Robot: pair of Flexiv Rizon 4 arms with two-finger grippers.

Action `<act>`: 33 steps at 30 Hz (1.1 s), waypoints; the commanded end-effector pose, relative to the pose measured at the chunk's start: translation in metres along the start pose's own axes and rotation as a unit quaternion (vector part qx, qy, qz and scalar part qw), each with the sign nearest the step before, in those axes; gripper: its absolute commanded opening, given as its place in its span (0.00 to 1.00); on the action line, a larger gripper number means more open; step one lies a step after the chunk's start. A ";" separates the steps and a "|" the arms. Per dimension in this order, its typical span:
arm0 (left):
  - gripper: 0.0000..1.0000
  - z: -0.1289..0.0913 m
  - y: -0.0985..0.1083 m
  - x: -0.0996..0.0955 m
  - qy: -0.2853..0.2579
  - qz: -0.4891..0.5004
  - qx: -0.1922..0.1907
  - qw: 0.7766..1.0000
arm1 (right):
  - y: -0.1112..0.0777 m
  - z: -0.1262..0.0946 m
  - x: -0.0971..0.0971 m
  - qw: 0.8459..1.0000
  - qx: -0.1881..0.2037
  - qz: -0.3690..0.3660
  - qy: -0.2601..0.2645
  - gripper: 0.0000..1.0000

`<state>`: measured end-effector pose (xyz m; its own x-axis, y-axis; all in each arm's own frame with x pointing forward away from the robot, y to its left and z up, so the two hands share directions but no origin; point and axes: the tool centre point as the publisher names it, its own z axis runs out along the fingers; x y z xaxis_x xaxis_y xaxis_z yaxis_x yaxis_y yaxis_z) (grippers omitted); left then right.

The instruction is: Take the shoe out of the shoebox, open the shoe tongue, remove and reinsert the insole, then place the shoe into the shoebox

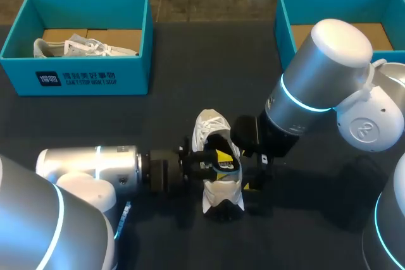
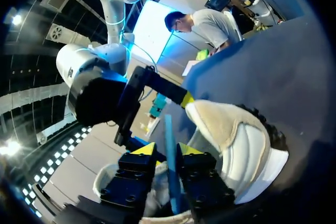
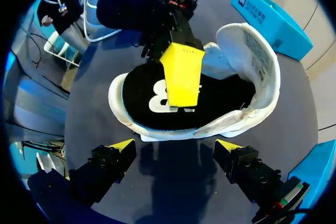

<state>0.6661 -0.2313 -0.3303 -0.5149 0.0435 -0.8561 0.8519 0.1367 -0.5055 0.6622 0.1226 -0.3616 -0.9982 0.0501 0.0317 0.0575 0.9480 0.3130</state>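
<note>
From the head view, the right arm's bulky wrist is hiding most of its own gripper and cutting off the near corner of the shoebox (image 1: 283, 20) at the bench's far right corner. The left arm is lying low near the front edge, reaching to the middle, where the white shoe (image 1: 209, 128) is resting. Inside its opening, the left gripper (image 2: 168, 150) is straddling the blue-edged insole (image 3: 142, 98) with slightly parted fingers. The right gripper (image 3: 176, 148) is hanging spread wide, gripping nothing, just beside the shoe. A second shoebox (image 1: 95, 80) at the far left corner is holding another shoe (image 1: 82, 47).
</note>
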 end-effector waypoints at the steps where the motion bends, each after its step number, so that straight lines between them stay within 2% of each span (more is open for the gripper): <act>1: 0.29 -0.010 -0.013 -0.002 -0.002 0.004 0.006 1.000 | 0.000 0.001 0.001 1.000 0.000 0.000 -0.001 1.00; 4: 0.27 -0.009 -0.018 -0.002 -0.001 0.008 0.013 1.000 | 0.000 0.001 0.001 1.000 0.000 0.000 -0.001 1.00; 5: 0.17 -0.007 -0.020 -0.001 0.000 0.011 0.014 1.000 | 0.000 0.001 0.001 1.000 0.000 0.000 -0.001 1.00; 6: 0.12 -0.007 -0.020 -0.001 0.000 0.011 0.015 1.000 | 0.000 0.001 0.001 1.000 0.000 0.000 -0.001 1.00; 7: 0.00 -0.005 -0.020 0.000 0.001 0.012 0.016 1.000 | 0.000 0.001 0.001 1.000 0.000 0.000 -0.001 1.00; 12: 0.00 -0.001 -0.010 0.004 0.008 0.016 0.010 1.000 | 0.000 0.001 0.001 1.000 0.000 0.000 -0.001 1.00; 20: 0.00 0.010 0.024 0.008 0.026 0.006 -0.029 0.999 | 0.000 0.001 0.001 1.000 0.000 0.000 -0.001 1.00; 22: 0.00 0.010 0.026 0.008 0.028 -0.001 -0.029 0.999 | 0.000 0.001 0.001 1.000 0.000 0.000 -0.001 1.00; 26: 0.00 0.004 0.016 0.006 0.030 -0.007 -0.021 0.999 | 0.000 0.001 0.001 1.000 0.000 0.000 -0.001 1.00; 27: 0.03 0.003 0.014 0.005 0.030 -0.010 -0.017 0.999 | 0.000 0.001 0.001 1.000 0.000 0.000 -0.001 1.00; 28: 0.13 0.002 0.011 0.004 0.031 -0.011 -0.016 0.999 | 0.000 0.001 0.001 1.000 0.000 0.000 -0.001 1.00; 29: 0.16 0.001 0.010 0.004 0.031 -0.011 -0.016 0.999 | 0.000 0.001 0.001 1.000 0.000 0.000 -0.001 1.00; 30: 0.25 -0.002 0.006 0.001 0.031 -0.012 -0.015 0.999 | 0.000 0.001 0.001 1.000 0.000 0.000 -0.001 1.00; 33: 0.29 -0.006 0.000 -0.003 0.033 -0.016 -0.012 0.999 | 0.000 0.001 0.001 1.000 0.000 0.000 -0.001 1.00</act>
<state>0.6723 -0.2350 -0.3356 -0.5447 0.0937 -0.8334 0.8346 0.1584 -0.5276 0.6622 0.1226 -0.3616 -0.9982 0.0501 0.0316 0.0575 0.9480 0.3130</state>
